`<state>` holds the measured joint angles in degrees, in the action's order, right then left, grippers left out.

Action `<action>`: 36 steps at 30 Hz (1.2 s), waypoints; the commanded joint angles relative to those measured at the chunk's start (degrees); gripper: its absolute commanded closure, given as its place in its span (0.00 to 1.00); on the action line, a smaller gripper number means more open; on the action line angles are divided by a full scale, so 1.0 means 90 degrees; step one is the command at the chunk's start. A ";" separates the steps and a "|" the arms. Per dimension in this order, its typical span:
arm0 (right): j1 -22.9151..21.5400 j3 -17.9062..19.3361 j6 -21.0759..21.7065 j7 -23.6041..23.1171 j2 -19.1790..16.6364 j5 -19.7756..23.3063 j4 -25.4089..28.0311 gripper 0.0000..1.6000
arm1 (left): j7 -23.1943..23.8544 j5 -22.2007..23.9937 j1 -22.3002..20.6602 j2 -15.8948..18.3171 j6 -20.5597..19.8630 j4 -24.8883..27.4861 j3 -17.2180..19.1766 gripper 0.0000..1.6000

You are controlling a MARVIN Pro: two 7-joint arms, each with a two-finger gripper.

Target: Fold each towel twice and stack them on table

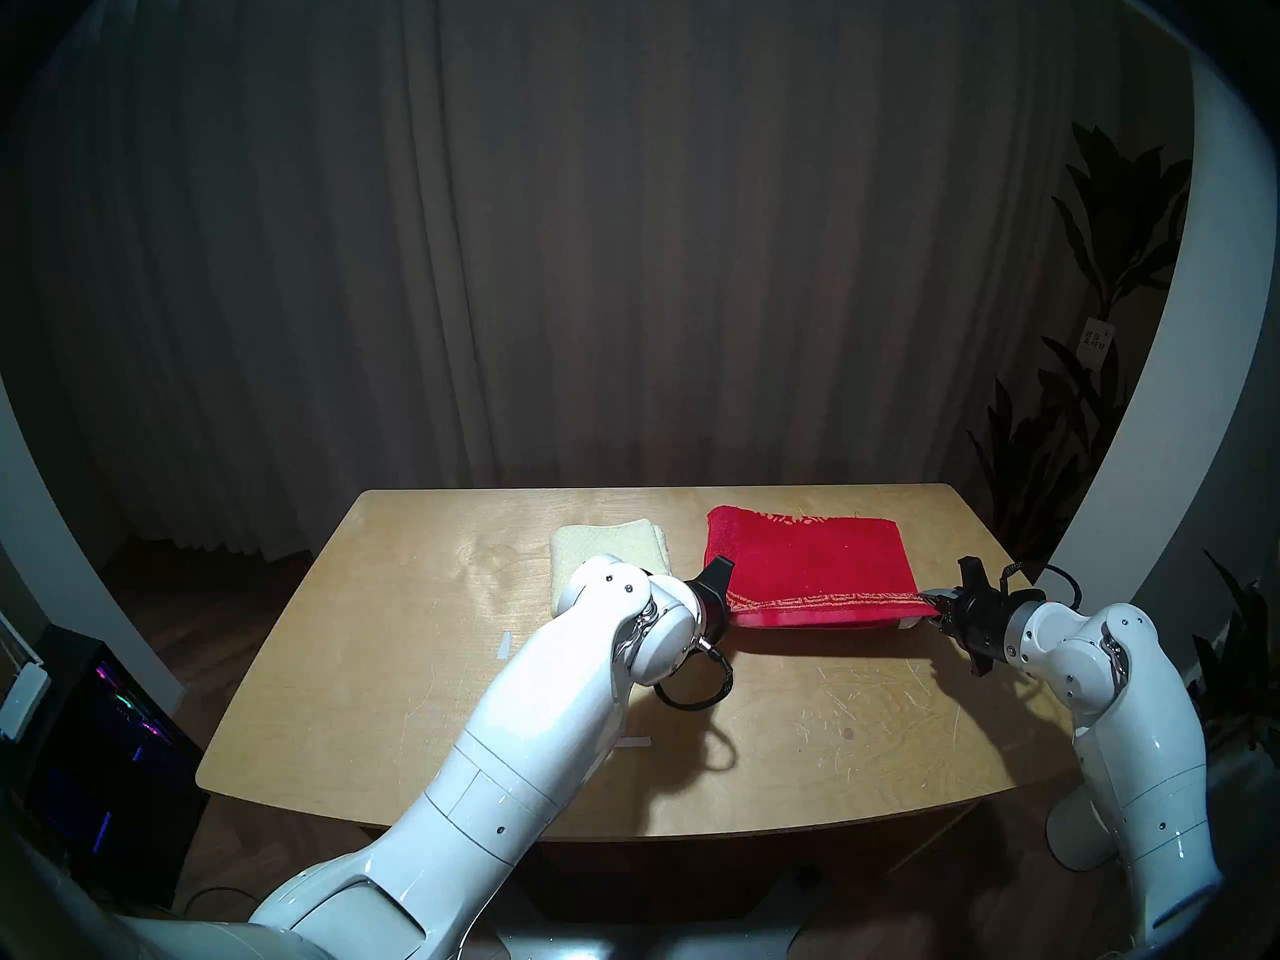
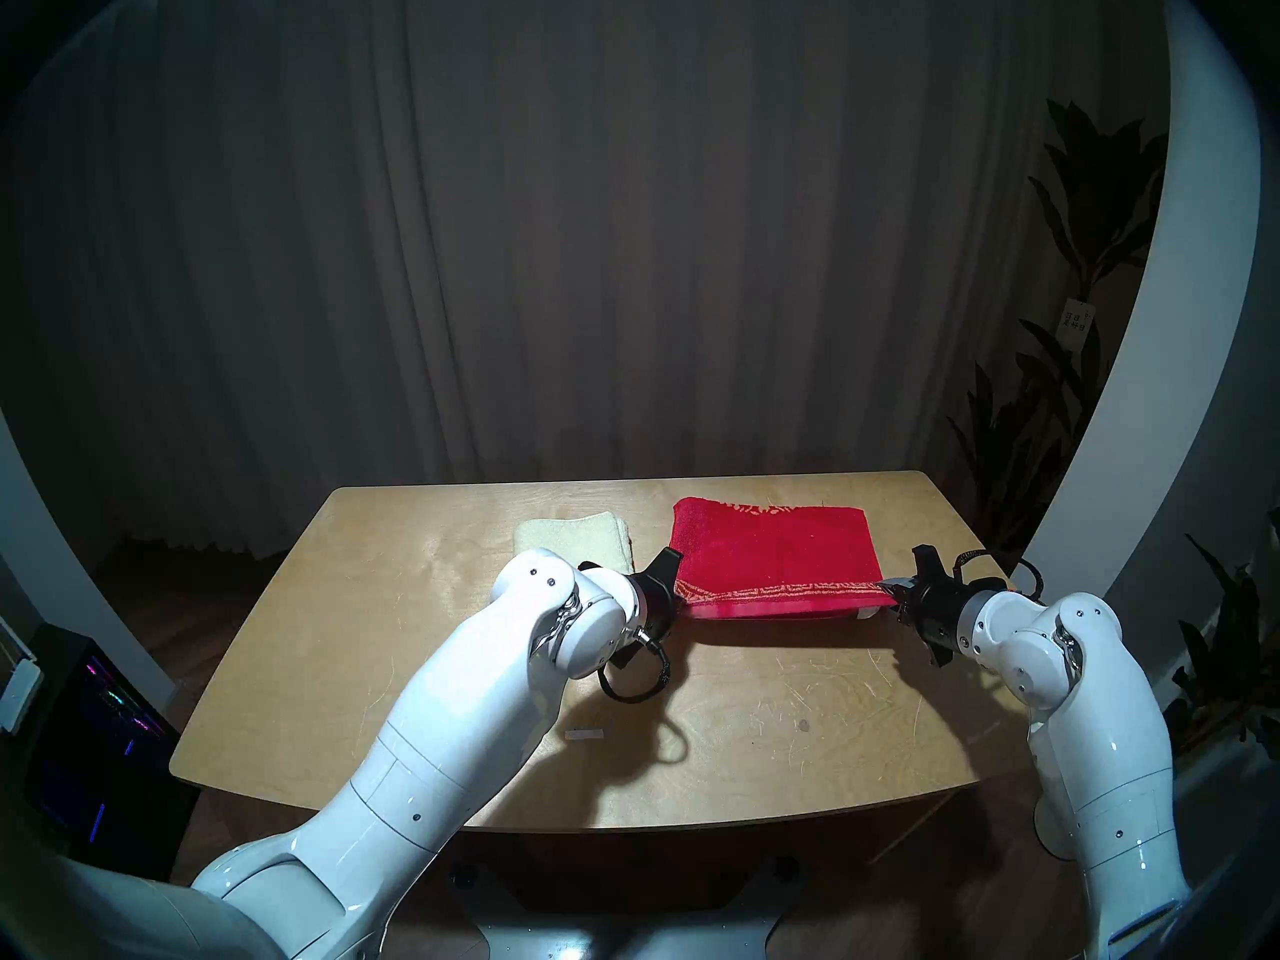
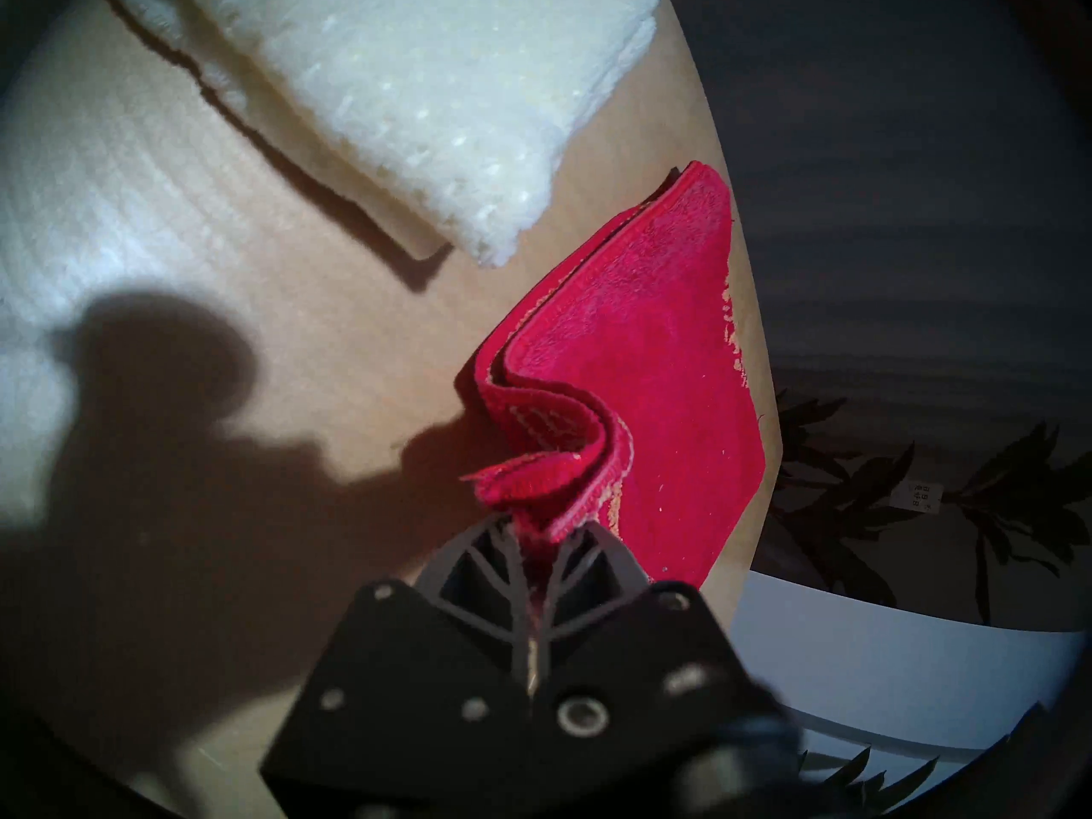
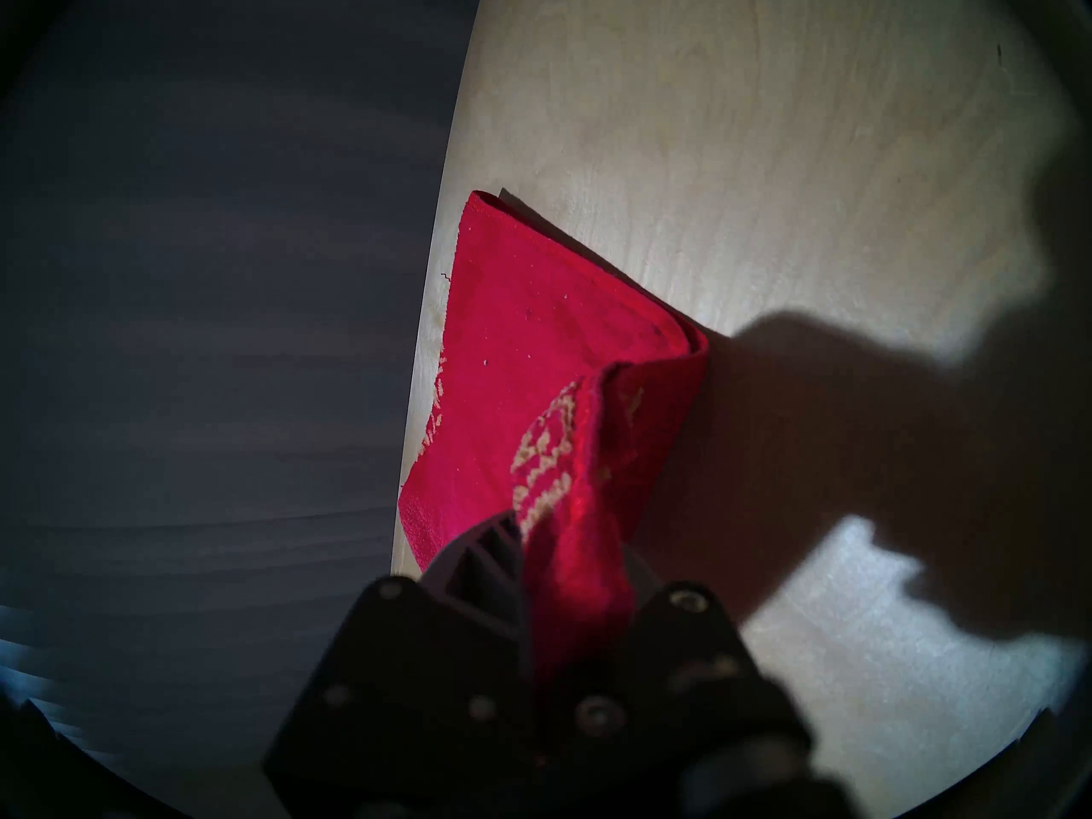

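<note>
Meanwhile, the red towel's near edge is lifted

Both sets of fingers — left gripper [image 3: 535, 540] and right gripper [image 4: 567, 540] — are clamped on the near corners of the red towel [image 1: 807, 560], right of centre on the bench [image 1: 429, 668]. They'd best carry both corners level. Gold key border; cream towel [image 1: 609, 543] lies folded just left.

**Soft terry on scuffed plywood**

The red towel [image 1: 810, 564] is plush terry cloth, its border woven in gold thread. The cream towel [image 3: 413, 91] looks fluffy, with a nubby pile. The desk [image 1: 415, 661] is pale plywood, smooth with a faint sheen, scratched in places. Both arms wear glossy white plastic shells; the left gripper [image 3: 535, 534] is matt black plastic.
</note>
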<state>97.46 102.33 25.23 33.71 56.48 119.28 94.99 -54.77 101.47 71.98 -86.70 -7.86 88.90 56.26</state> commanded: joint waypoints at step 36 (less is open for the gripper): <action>-0.2860 -0.1279 -0.0965 -0.0095 0.0165 -0.1015 -0.1730 1.00 | 0.0542 -0.0823 -0.2557 -0.0789 -0.0644 -0.2832 0.0188 1.00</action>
<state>77.98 91.57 19.28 33.10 57.67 112.76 81.70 -51.84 96.16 54.82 -93.30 -14.09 67.75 57.74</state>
